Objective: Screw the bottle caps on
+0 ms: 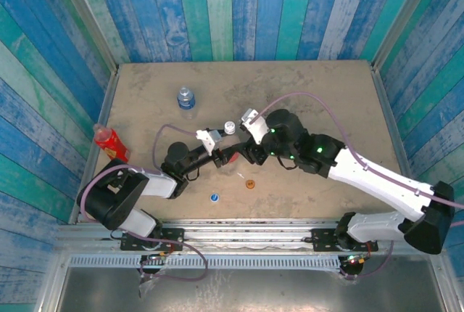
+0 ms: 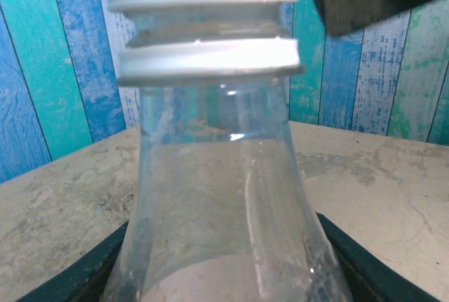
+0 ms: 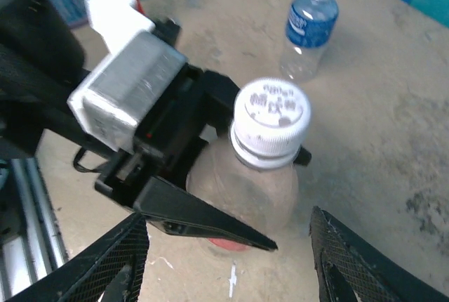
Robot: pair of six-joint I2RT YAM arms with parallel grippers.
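While left pincer [image 3: 287, 200] is clamping clear plastic bottle [image 3: 245, 189], right pincer [image 3: 226, 218] is hovering wide open, empty, near white ribbed cap [image 3: 271, 121].

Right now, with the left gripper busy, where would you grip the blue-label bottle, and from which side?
Grip the blue-label bottle around its labelled body, jaws level, coming from the near side. It stands upright and alone on the table, so that approach looks open, and the neck should stay free for a cap.
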